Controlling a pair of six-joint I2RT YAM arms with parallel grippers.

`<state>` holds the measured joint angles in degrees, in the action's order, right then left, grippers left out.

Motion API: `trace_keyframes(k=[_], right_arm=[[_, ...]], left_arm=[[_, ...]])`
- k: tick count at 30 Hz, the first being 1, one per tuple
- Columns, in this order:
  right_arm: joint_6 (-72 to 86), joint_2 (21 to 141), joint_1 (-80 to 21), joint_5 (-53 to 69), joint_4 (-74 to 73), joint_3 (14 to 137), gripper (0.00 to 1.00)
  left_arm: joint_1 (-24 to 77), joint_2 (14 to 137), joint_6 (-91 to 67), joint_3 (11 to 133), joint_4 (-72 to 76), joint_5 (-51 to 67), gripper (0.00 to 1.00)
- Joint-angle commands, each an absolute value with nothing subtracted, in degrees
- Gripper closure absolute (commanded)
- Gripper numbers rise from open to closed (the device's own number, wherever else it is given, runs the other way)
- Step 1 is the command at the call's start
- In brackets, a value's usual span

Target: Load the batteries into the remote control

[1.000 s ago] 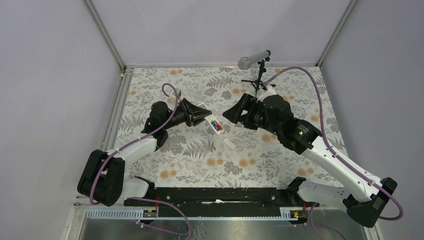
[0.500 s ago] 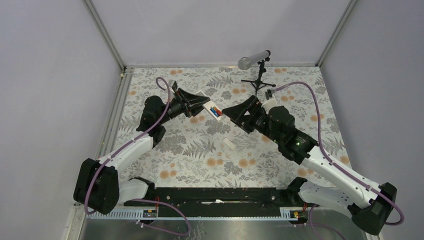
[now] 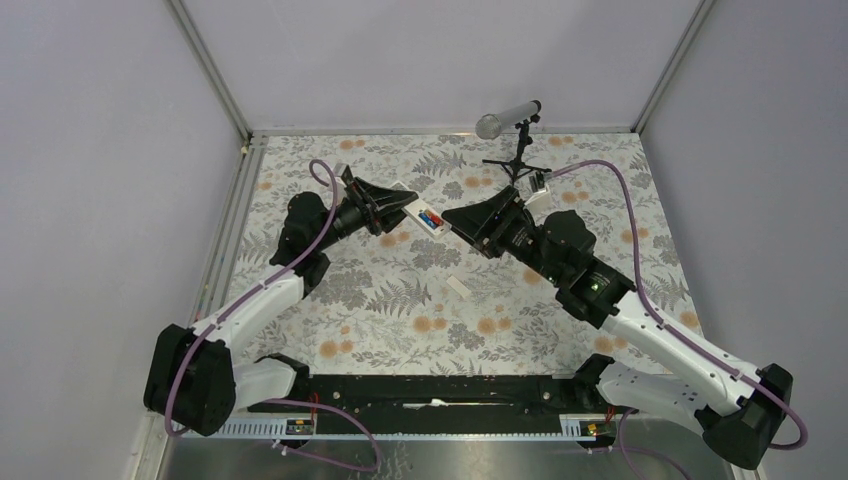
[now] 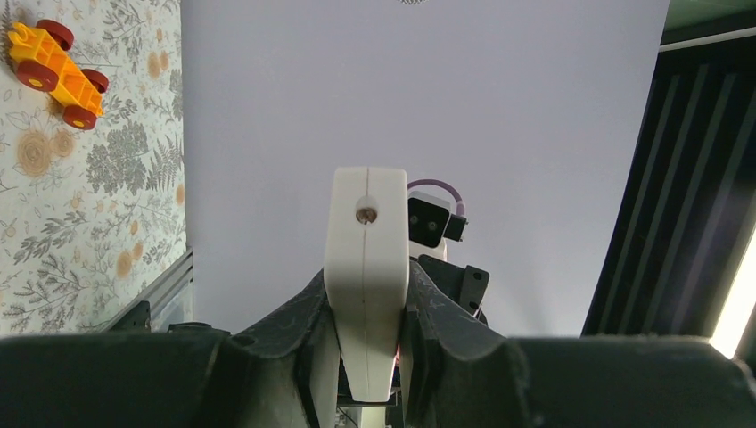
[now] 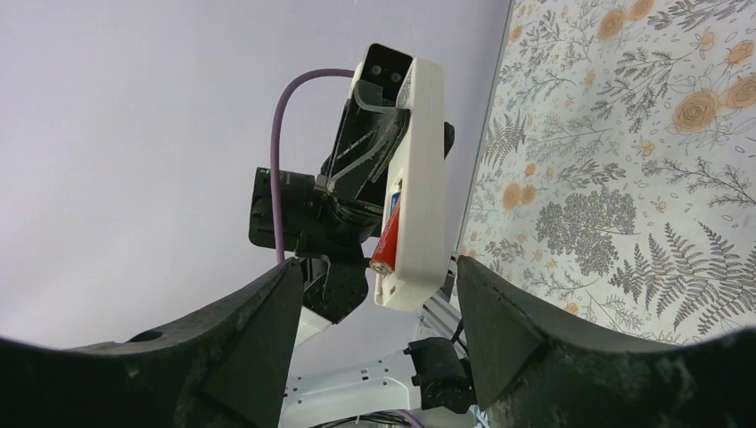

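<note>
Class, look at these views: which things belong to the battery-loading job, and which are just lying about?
Belong to the job: remote control; batteries; loose white cover piece, probably the remote's lid.

Just lying about: orange toy car; microphone on its stand.

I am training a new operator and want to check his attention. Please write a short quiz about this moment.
1. True or false: the left gripper is shut on the remote control.
2. The small white cover is: A) fitted on the remote control; B) lying loose on the table; C) leaning against the back wall.
3. Which colours do the batteries in the open compartment show?

Key: 1 true; 2 B; 3 red and blue.
</note>
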<state>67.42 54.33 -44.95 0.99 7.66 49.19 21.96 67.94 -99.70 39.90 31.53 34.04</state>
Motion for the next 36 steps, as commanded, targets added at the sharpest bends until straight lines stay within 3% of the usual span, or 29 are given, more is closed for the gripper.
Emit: trace_keyframes(k=[1,8,20,36], right_arm=[[67.1,54.6,-44.7,2.0,11.3,49.5,0.32],[67.0,55.5,-44.7,3.2,12.8,49.2,0.49],[65.2,56.4,-44.7,4.2,12.3,49.4,0.60],[63.7,58.4,-44.7,5.2,9.2,50.2,0.67]], left_arm=[[22.6,65.7,-101.9,42.3,33.7,32.4,1.00],[23.8,65.1,-102.5,41.6,33.9,31.1,1.00],[25.5,64.9,-102.6,41.2,33.8,29.7,1.00],[27.5,63.5,-102.1,42.2,32.7,28.7,1.00]])
